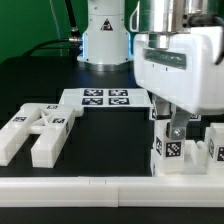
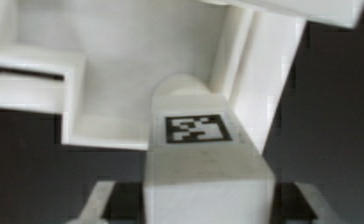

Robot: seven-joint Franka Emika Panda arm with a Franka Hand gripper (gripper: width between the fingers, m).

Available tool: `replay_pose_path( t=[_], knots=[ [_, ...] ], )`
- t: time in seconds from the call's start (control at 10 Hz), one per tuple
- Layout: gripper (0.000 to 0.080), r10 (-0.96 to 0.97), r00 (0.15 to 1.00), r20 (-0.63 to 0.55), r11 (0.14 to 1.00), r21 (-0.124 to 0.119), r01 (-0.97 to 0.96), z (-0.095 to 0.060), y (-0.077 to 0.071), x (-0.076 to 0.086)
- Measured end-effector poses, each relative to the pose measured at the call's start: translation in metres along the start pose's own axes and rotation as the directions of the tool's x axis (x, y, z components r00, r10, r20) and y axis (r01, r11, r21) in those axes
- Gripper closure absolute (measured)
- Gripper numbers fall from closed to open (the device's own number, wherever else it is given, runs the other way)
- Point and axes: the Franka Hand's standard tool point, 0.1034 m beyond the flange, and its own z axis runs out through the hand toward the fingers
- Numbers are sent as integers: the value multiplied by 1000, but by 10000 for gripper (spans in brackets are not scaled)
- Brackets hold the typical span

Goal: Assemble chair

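Hanging over the black table (image 1: 110, 145) on the exterior view's right, the gripper (image 1: 175, 128) is seen lowered onto a tagged block (image 1: 172, 152) of the chair. This is a chunky white piece standing upright near the front edge, with black-and-white square tags on the faces turned to the camera. In the wrist view the same block is shown running between the two dark fingers (image 2: 111, 200), with one tag on its upper face. The jaws are pressed against its sides with no clear gap, so the claw is read as clamped on it. Beyond the block in that view, walled white parts (image 2: 90, 80) form a corner recess, and its white floor can be made out inside it. Whether the block touches those walls cannot be told. More small white pieces (image 1: 213, 140) are seen just beside the held block, at the exterior view's right edge. On the exterior view's left, well apart from the gripper, long blocks (image 1: 35, 130) are laid flat together, tags up. The marker board (image 1: 105, 97) lies flat in the middle, farther back, with the arm base (image 1: 103, 40) behind it. A plain white rail (image 1: 100, 188) is laid along the near edge.
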Motion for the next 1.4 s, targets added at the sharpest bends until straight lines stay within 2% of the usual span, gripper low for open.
replay_pose_path(
  t=[0.3,0.4,0.5,0.7,1.0,1.4],
  knots=[
    [504,-32,999,-1,999,-1,32,1,0,1],
    [313,-98,995,-2,995,-1,98,1,0,4],
    [188,-140,990,-2,990,-2,140,0,0,7],
    [158,-350,937,-3,937,-12,350,-1,-1,6],
    [151,-616,788,-3,788,-12,616,1,-1,4],
    [151,-865,502,1,502,-12,865,3,-1,5]
  ],
)
